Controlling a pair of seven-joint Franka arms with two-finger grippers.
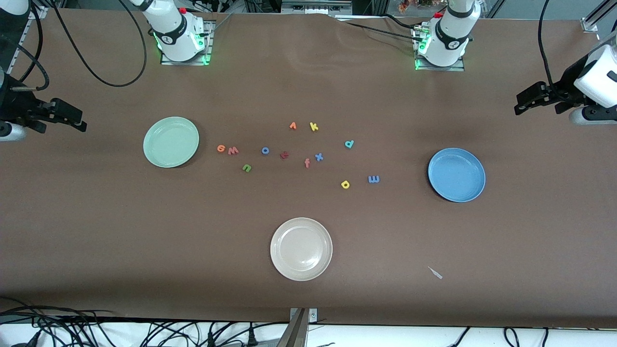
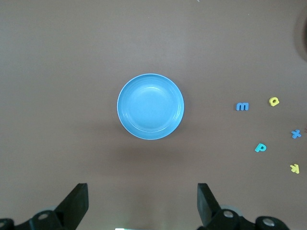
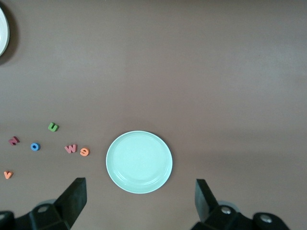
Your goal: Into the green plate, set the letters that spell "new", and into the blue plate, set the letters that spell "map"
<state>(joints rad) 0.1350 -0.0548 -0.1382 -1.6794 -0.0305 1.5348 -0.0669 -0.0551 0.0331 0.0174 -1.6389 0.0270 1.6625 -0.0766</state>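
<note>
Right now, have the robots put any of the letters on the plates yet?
Not yet. The green plate and blue plate hold no letters. Nothing is in hand: the left gripper and right gripper are open, one over each end of the table. Still to move: n, e, w, m, a, p.

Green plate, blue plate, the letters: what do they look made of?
Green plate and blue plate: probably glossy plastic or melamine, with even colour, soft sheen and faint concentric rings. Letters such as the blue "m" and green "n": likely matte foam, being thick, flat-cut and without glare.
</note>
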